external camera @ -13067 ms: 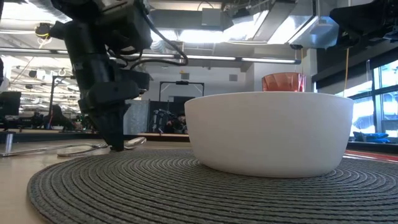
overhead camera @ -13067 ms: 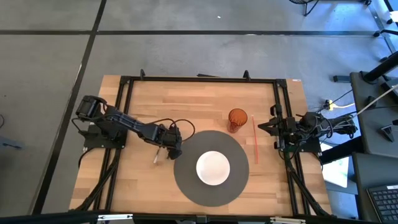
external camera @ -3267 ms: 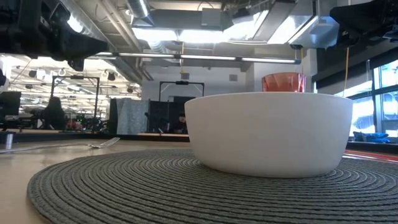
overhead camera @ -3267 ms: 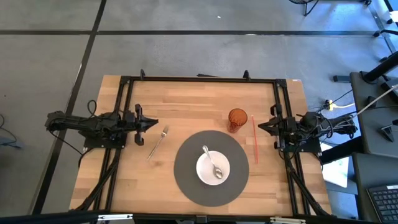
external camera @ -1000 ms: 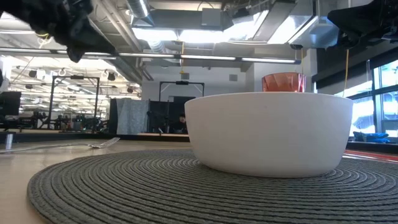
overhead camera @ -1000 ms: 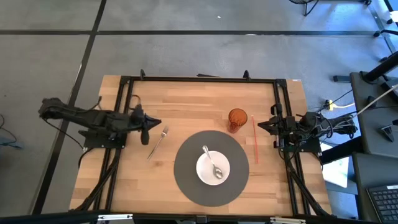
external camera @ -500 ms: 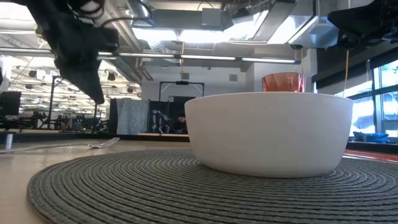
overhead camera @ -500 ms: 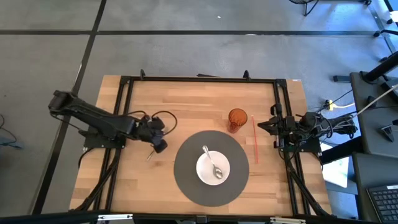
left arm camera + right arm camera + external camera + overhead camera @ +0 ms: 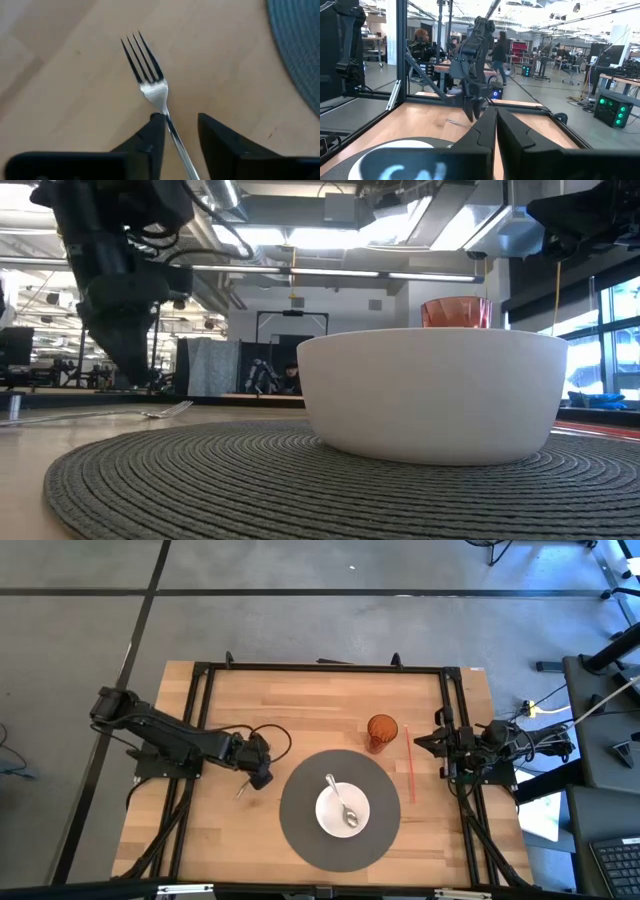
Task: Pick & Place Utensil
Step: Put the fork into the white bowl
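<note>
A silver fork (image 9: pixel 150 75) lies flat on the wooden table, left of the grey placemat (image 9: pixel 300 830). My left gripper (image 9: pixel 180 120) hangs open just above it and points steeply down. Its fingers stand on either side of the fork's neck, with the tines ahead of them. In the high view the gripper (image 9: pixel 262 778) covers most of the fork, and only the handle end (image 9: pixel 240 790) shows. A white bowl (image 9: pixel 325 820) on the placemat holds a spoon (image 9: pixel 343 805). My right gripper (image 9: pixel 418 741) waits shut at the table's right edge.
An orange cup (image 9: pixel 381 730) stands at the placemat's far right edge. Beside it a thin red stick (image 9: pixel 408 768) lies on the wood. The black frame rails (image 9: pixel 200 720) run along the table's left, far and right sides. Bare wood shows near the fork.
My left gripper has swung out from the left rail toward the table's right. It has sunk toward the fork and tipped from nearly level to pointing steeply down. The fork, bowl and spoon have not moved.
</note>
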`<state>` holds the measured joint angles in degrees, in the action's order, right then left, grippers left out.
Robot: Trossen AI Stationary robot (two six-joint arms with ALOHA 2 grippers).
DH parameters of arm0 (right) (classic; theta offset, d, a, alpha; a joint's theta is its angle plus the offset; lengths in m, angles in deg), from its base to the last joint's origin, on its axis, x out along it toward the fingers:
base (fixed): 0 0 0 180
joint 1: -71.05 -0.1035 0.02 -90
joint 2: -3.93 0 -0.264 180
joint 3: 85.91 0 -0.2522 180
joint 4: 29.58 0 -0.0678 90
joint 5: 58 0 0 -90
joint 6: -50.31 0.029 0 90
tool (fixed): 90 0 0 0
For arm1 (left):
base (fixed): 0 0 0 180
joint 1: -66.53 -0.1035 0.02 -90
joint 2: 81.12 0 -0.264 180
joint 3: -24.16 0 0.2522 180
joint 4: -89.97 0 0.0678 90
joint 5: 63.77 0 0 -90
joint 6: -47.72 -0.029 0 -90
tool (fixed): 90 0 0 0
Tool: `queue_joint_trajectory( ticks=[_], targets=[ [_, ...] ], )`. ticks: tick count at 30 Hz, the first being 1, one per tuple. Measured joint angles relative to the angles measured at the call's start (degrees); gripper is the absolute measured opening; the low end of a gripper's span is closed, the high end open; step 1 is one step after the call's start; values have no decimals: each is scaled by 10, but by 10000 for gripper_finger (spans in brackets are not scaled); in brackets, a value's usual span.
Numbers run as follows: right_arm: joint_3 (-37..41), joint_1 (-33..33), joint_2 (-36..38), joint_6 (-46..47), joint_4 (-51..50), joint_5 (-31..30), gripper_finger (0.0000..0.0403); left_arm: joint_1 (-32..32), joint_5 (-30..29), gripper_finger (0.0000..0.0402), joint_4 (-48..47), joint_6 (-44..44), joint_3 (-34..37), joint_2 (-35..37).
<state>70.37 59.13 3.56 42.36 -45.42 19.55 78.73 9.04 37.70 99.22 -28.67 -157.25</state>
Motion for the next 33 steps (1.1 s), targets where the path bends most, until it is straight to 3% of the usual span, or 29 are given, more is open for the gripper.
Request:
queue_joint_trajectory(
  ticks=[7,19,26,33],
  targets=[
    [0,0,0,2,0,0,16,-6,31,169,-3,12,0,-37],
    [0,0,0,2,0,0,16,-23,35,162,0,3,-3,-102],
    [0,0,0,2,0,0,16,-28,40,117,6,2,-4,-122],
    [0,0,0,2,0,0,16,-16,29,16,14,-35,-4,-125]
  ],
)
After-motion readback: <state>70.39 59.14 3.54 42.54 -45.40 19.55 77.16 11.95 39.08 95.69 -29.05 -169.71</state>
